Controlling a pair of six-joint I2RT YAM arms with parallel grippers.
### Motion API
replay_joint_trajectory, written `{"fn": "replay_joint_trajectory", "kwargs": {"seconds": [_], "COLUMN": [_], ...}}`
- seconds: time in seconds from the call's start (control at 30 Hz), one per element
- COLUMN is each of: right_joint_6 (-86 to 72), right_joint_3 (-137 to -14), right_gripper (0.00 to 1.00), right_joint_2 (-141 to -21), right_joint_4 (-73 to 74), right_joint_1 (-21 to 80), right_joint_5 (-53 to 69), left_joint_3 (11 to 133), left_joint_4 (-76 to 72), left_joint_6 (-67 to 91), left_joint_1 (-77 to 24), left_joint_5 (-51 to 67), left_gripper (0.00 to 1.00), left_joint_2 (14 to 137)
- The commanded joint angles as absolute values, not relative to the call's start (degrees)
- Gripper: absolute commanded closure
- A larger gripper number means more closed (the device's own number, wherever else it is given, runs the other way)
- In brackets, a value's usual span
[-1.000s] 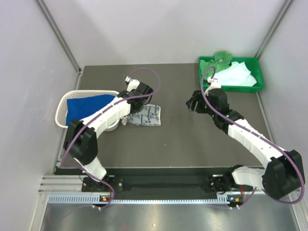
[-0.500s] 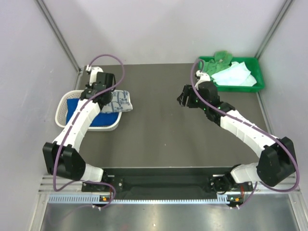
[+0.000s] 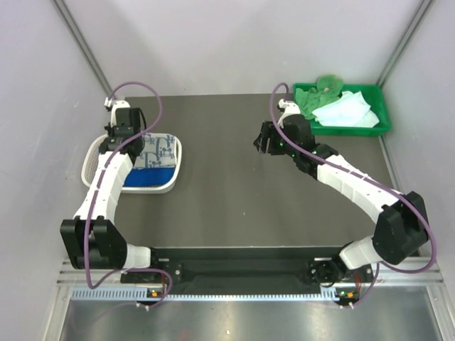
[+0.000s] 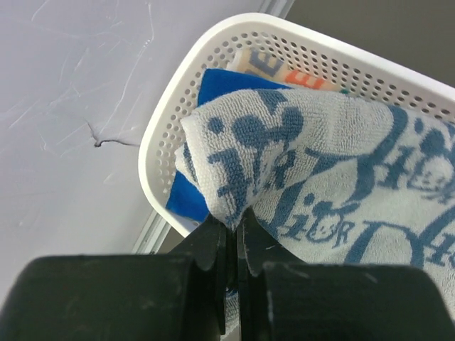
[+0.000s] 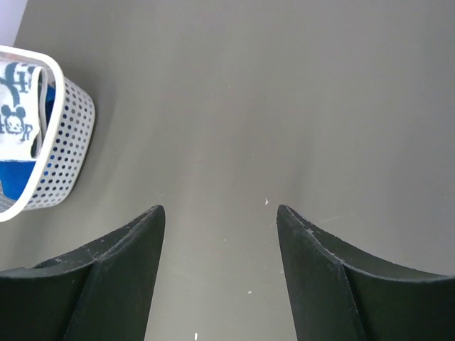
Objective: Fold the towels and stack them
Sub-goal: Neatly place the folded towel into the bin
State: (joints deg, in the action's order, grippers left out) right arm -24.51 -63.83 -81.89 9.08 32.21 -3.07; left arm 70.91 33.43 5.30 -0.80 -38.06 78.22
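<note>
Table [image 3: 227,206], dark grey, pale walls [image 3: 234,42] around. My left claw [image 4: 231,226] pinches the patterned towel [image 3: 155,148] over the basket [image 4: 284,32] at the left edge, long side lying left-right; my right claw [image 5: 219,211] gapes, empty.

Five towels. Three are at the left gripper [image 4: 233,220]: one patterned towel [image 4: 327,177] between its jaws, with one blue towel [image 4: 213,89] and one orange towel [image 4: 313,82] just beyond. Two lie behind the right gripper [image 5: 219,209]: one green towel [image 3: 316,99] and one pale towel [image 3: 345,110]. One basket [image 4: 234,32] sits ahead of the left gripper. One tray [image 3: 355,131] sits behind the right gripper. Two arms: left arm [image 3: 106,183], right arm [image 3: 348,183].
</note>
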Motion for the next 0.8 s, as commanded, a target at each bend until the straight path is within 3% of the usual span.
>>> {"fn": "replay_joint_trajectory", "kwargs": {"seconds": [0.0,0.13,0.17,0.2,0.33,0.43,0.77], "right_joint_6": [-23.2,-23.1,-23.0,-23.1,-22.8,-22.7,-22.4], "right_joint_3": [-67.4,-67.3,-67.2,-67.2,-66.9,-66.6,-65.7], "right_gripper": [0.36,0.36,0.36,0.36,0.36,0.36,0.35], "right_joint_2": [-82.4,-82.9,-83.1,-83.1,-82.6,-82.2,-80.9], "right_joint_4": [9.0,9.0,9.0,9.1,9.1,9.1,9.0], "right_joint_1": [33.6,33.7,33.7,33.7,33.8,33.8,33.8], "right_joint_5": [-4.1,-4.3,-4.2,-4.1,-4.0,-4.3,-5.9], "left_joint_3": [72.0,72.9,73.6,75.6,78.7,77.4,76.5], "left_joint_4": [29.4,30.8,31.5,34.6,38.8,36.8,37.2], "left_joint_6": [3.3,4.1,4.8,6.7,9.9,10.8,12.8], "left_joint_1": [2.8,4.2,4.7,4.9,5.8,5.8,5.5], "left_joint_5": [-36.2,-35.3,-35.4,-36.1,-37.4,-36.5,-29.5], "left_gripper": [1.00,1.00,0.95,0.78,0.45,0.29,0.28], "left_joint_2": [77.7,81.5,82.5,83.7,87.6,85.6,80.8]}}
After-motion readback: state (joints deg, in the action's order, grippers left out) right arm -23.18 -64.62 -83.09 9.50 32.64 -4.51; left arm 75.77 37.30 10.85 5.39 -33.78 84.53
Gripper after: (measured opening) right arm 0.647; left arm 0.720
